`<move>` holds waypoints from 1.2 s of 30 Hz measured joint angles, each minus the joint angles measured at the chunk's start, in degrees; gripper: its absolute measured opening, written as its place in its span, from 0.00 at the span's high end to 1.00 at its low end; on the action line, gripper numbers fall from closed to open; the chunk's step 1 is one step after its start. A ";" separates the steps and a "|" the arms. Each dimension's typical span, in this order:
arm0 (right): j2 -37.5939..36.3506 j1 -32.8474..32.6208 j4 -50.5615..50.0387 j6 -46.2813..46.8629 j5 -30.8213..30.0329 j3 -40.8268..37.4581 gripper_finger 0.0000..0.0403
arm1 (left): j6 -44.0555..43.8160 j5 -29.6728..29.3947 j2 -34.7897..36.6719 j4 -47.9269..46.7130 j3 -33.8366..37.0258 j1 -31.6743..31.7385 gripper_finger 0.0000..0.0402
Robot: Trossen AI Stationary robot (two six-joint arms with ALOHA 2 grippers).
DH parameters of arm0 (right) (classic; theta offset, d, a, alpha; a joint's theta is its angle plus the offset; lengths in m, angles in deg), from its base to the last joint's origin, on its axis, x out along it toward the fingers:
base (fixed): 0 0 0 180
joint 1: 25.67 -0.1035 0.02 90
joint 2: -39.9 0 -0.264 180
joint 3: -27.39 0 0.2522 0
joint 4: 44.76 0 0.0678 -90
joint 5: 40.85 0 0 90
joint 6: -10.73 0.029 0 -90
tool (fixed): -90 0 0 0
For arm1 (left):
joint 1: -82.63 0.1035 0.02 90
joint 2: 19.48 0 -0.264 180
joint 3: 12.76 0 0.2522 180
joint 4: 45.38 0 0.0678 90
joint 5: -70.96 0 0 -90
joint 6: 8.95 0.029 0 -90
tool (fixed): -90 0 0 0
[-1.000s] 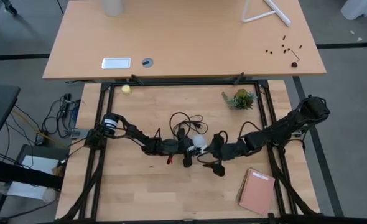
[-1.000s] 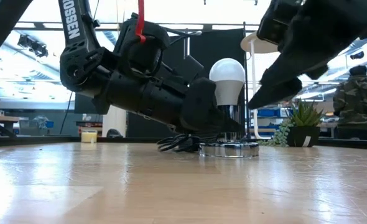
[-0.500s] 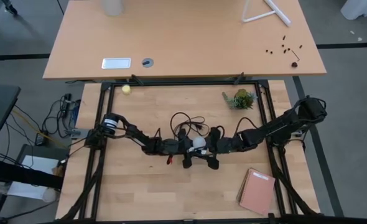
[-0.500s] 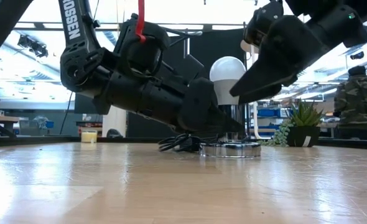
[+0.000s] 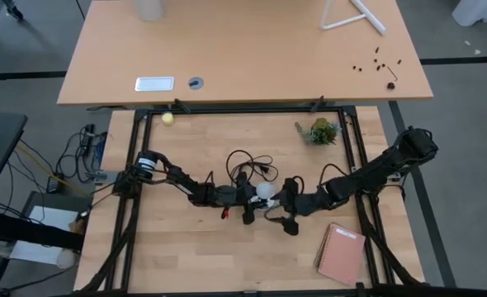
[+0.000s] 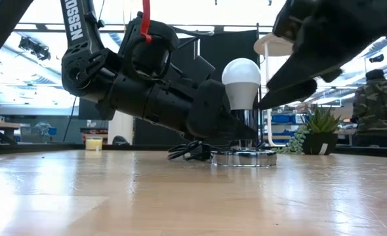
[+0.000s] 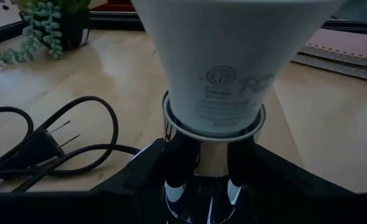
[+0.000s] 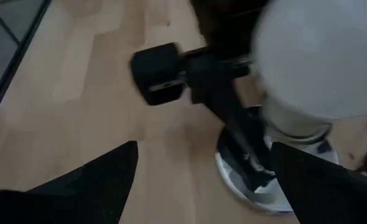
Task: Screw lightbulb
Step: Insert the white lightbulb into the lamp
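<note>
Mid-table, left gripper (image 5: 252, 198) clamped low around the chrome neck of the socket disc (image 6: 243, 157), just under the lightbulb (image 6: 241, 82). Standing upright in that socket, white globe uppermost, black cord (image 5: 242, 160) coiled behind. Beside and slightly above, right gripper (image 5: 283, 216) with fingers spread wide, off the glass.
</note>
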 joint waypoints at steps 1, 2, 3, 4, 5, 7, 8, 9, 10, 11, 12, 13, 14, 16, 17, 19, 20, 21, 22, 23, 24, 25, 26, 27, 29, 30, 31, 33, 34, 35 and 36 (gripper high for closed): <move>0.00 -0.43 -0.05 -0.63 -0.82 -0.02 0.07 | 0.00 -0.17 0.00 0.00 0.00 0.01 0.53; 0.00 -0.72 -0.60 -0.77 -1.87 0.00 0.07 | 0.00 -0.23 0.00 0.01 0.00 0.01 0.53; 0.00 -0.69 -1.95 -0.54 -2.99 0.00 0.07 | 0.02 -0.19 0.00 0.01 0.00 0.01 0.53; -0.07 -0.34 -3.74 -0.22 -3.98 -0.01 0.07 | 0.20 -0.08 0.00 -0.01 0.00 0.01 0.53; -0.38 0.04 -5.48 0.08 -4.41 -0.05 0.07 | 0.33 0.25 0.00 -0.01 0.00 0.03 0.53; -0.91 1.11 -8.52 0.77 -4.54 0.50 0.07 | 1.04 1.16 0.02 0.01 0.04 0.05 0.53; -1.38 1.54 -11.61 0.89 -4.46 1.33 0.07 | 1.81 2.31 0.04 0.01 0.04 0.08 0.53; -1.64 2.15 -15.68 0.91 -4.33 2.82 0.07 | 2.20 3.14 0.04 0.01 0.09 0.16 0.53; -1.64 2.65 -19.65 0.81 -4.28 4.78 0.07 | 2.78 3.46 0.04 -0.07 0.05 0.17 0.53; -1.64 2.97 -23.73 0.57 -4.11 6.98 0.07 | 3.22 3.67 0.04 -0.08 0.02 0.16 0.53; -1.64 3.27 -28.28 -0.06 -4.02 9.38 0.07 | 3.38 3.80 0.04 -0.11 0.02 0.16 0.53; -1.51 3.68 -32.24 -1.11 -3.68 11.77 0.07 | 3.42 3.84 0.04 -0.21 0.00 0.16 0.53; -1.15 4.21 -35.36 -2.50 -2.72 14.14 0.07 | 3.49 3.86 0.04 -0.26 0.00 0.16 0.53; -0.32 5.67 -39.89 -4.83 0.27 18.49 0.07 | 3.54 3.91 0.04 -0.29 0.00 0.16 0.53; 0.07 6.55 -42.04 -5.49 2.17 20.55 0.07 | 3.57 3.90 0.04 -0.28 0.00 0.16 0.53; 1.49 8.51 -45.21 -6.11 6.17 24.64 0.07 | 3.58 3.90 0.04 -0.27 0.00 0.14 0.53; 2.35 9.21 -47.05 -6.57 7.59 26.29 0.07 | 3.56 3.90 0.03 -0.07 0.02 0.14 0.53; 3.46 9.75 -49.12 -7.23 8.38 27.76 0.07 | 3.56 3.90 0.02 0.07 0.02 0.13 0.53; 4.64 10.17 -50.56 -8.25 8.78 29.14 0.07 | 3.56 3.90 0.02 0.09 0.02 0.12 0.53; 6.03 10.48 -51.56 -9.24 9.43 30.75 0.07 | 3.56 3.90 0.01 0.24 0.02 0.10 0.53; 7.37 10.69 -52.30 -10.15 10.12 32.36 0.07 | 3.56 3.90 0.00 0.35 0.04 0.10 0.53; 8.70 10.85 -53.22 -10.78 11.01 33.93 0.07 | 3.56 3.91 0.00 0.34 0.04 0.10 0.53; 10.25 11.04 -54.73 -11.35 11.77 35.62 0.07 | 3.56 3.93 0.00 0.34 0.04 0.10 0.53; 11.93 11.23 -56.03 -12.02 12.25 37.16 0.07 | 3.55 3.95 0.00 0.34 0.04 0.10 0.53; 15.31 11.49 -58.75 -13.59 12.28 40.40 0.07 | 3.45 3.97 0.00 0.34 0.04 0.08 0.53; 16.86 11.66 -60.21 -14.38 12.23 42.15 0.07 | 3.43 3.97 0.00 0.34 0.04 0.08 0.53; 18.30 11.76 -61.15 -14.79 12.20 44.01 0.07 | 3.36 3.99 0.00 0.38 0.04 0.08 0.53; 20.72 11.85 -62.68 -15.87 12.13 47.42 0.07 | 2.88 4.24 -0.02 0.62 0.09 0.04 0.53; 21.88 11.95 -63.54 -16.73 12.13 49.12 0.07 | 2.61 4.32 -0.02 0.59 0.09 -0.01 0.53; 22.89 12.01 -64.16 -17.53 12.13 50.57 0.07 | 2.43 4.42 -0.02 0.69 0.09 -0.03 0.53; 23.82 12.09 -64.96 -18.30 12.13 52.02 0.07 | 2.43 4.47 -0.02 0.72 0.09 -0.03 0.53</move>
